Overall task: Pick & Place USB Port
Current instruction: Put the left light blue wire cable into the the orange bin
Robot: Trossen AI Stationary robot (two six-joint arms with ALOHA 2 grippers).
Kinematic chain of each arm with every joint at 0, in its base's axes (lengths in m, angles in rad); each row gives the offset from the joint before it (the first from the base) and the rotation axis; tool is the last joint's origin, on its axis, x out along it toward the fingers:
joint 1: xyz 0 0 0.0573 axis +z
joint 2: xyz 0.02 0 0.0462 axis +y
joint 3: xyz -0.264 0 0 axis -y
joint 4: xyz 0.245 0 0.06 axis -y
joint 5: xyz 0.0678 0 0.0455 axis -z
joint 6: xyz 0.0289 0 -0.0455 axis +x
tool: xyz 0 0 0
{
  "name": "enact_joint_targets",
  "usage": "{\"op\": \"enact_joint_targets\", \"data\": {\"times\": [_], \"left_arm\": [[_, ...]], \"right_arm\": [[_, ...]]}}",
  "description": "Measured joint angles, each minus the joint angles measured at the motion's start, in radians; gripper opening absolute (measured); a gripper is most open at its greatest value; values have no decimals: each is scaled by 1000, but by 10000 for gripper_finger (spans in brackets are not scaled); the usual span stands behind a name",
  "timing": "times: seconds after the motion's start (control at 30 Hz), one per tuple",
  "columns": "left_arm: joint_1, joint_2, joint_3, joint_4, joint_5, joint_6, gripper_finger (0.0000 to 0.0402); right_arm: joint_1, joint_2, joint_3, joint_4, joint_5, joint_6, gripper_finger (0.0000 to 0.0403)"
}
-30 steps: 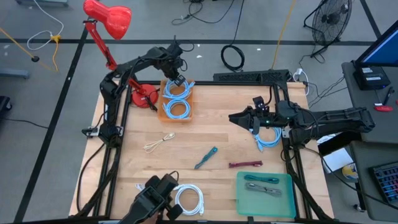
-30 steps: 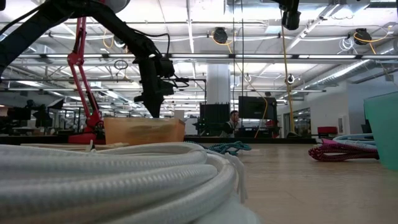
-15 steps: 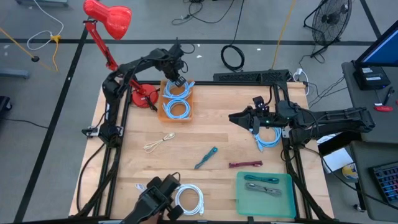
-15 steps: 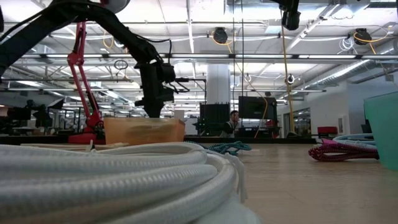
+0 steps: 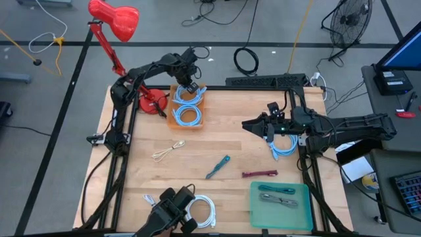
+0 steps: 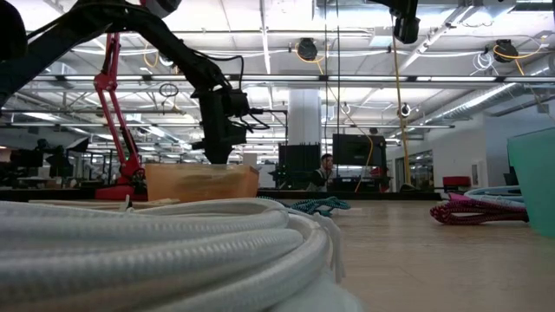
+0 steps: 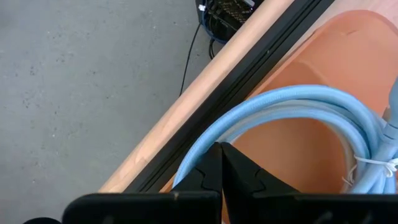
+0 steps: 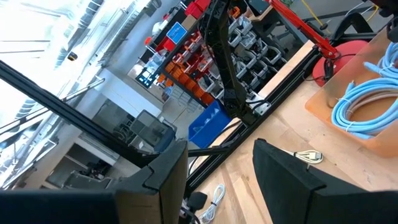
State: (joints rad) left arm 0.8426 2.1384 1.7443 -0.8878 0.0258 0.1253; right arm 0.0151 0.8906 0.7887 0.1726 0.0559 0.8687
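Note:
An orange bin (image 5: 187, 105) at the table's far left holds coils of light-blue cable (image 5: 189, 116). My left gripper (image 5: 192, 83) points steeply down over the bin's far end, fingers shut (image 7: 221, 163); a blue cable loop (image 7: 292, 106) curves just beyond the tips. In the low view this gripper (image 6: 218, 156) hangs right above the bin's rim (image 6: 201, 170). My right gripper (image 5: 265, 126) waits level and open at mid right, high over the table, with nothing between its fingers (image 8: 214, 163). Another blue coil (image 5: 284, 146) lies on the table by it. My left gripper's shut fingertips (image 7: 211, 168) stand over the blue cable loop (image 7: 193, 169) at the bin's far end, pointing down from above. The tips hide the spot, so I cannot tell whether they touch the cable.
A white cable coil (image 5: 200, 212) lies at the near edge, a beige one (image 5: 168, 151), a teal one (image 5: 218, 166) and a maroon one (image 5: 259, 174) mid-table. A green tray (image 5: 255, 209) with cables is near right. A red lamp's base (image 5: 151, 102) stands left of the bin.
My left gripper has sunk a little toward the bin's far end, staying shut. The right arm has kept still.

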Motion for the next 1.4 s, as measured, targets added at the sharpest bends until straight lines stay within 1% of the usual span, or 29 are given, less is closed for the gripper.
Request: {"op": "enact_joint_targets", "data": {"times": [0.33,0.63,0.77,0.9,1.0,1.2,1.27,1.4], "left_arm": [[0,0,0,-32,23,-6,0],[4,-64,-4,-60,88,-26,0],[4,-90,-5,-67,81,-26,0],[5,-119,-3,-34,14,-24,0],[28,-121,-3,-28,1,-25,0],[60,-107,-3,-27,-8,-26,0],[67,-105,-3,1,-8,-31,0],[82,-97,-2,0,5,-34,0]], "right_arm": [[0,0,0,-2,0,-5,171],[0,0,0,-2,0,-3,171],[0,0,0,0,0,-2,171],[0,0,0,2,0,-2,171],[0,0,0,2,0,-2,171],[0,0,0,2,11,2,171],[0,0,0,2,23,2,171],[0,0,0,2,25,2,171]]}}
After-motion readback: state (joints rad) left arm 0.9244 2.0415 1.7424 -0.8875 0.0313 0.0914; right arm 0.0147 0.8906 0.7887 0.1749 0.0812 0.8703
